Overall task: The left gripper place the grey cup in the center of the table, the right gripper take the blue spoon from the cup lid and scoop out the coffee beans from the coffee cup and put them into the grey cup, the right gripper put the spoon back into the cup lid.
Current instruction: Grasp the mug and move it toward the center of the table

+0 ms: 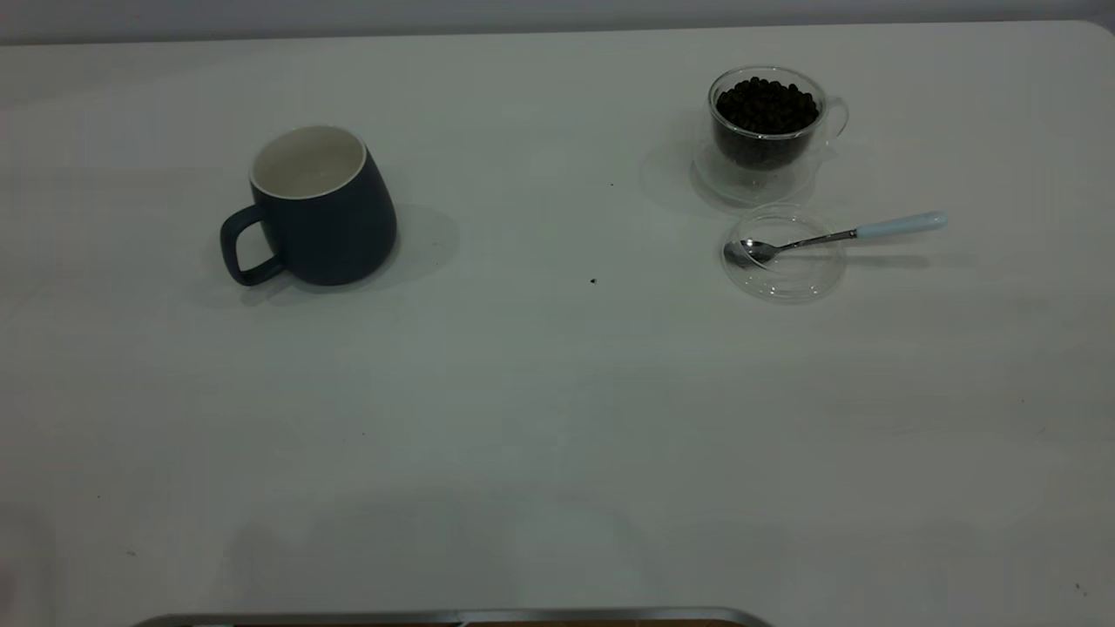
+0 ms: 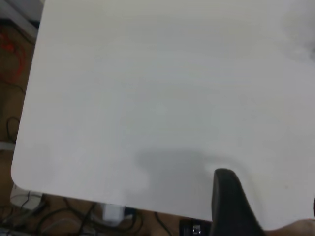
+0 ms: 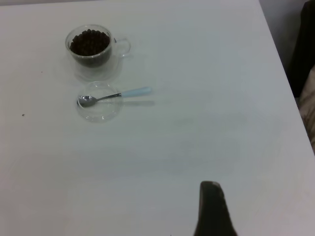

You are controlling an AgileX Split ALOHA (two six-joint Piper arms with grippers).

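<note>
The grey cup (image 1: 318, 209), dark with a white inside, stands upright and empty at the table's left, handle toward the front left. The glass coffee cup (image 1: 766, 131) full of beans stands at the back right and also shows in the right wrist view (image 3: 91, 49). In front of it lies the clear cup lid (image 1: 801, 274) with the blue-handled spoon (image 1: 836, 235) across it, bowl in the lid, handle pointing right. Neither arm shows in the exterior view. My left gripper (image 2: 273, 196) is open and empty over the table's edge. My right gripper (image 3: 211, 211) hovers far from the spoon (image 3: 115, 96).
A stray coffee bean (image 1: 593, 280) lies near the table's middle. The left wrist view shows the table's rounded corner (image 2: 19, 179) with cables on the floor beyond. A metal strip (image 1: 453, 618) runs along the front edge.
</note>
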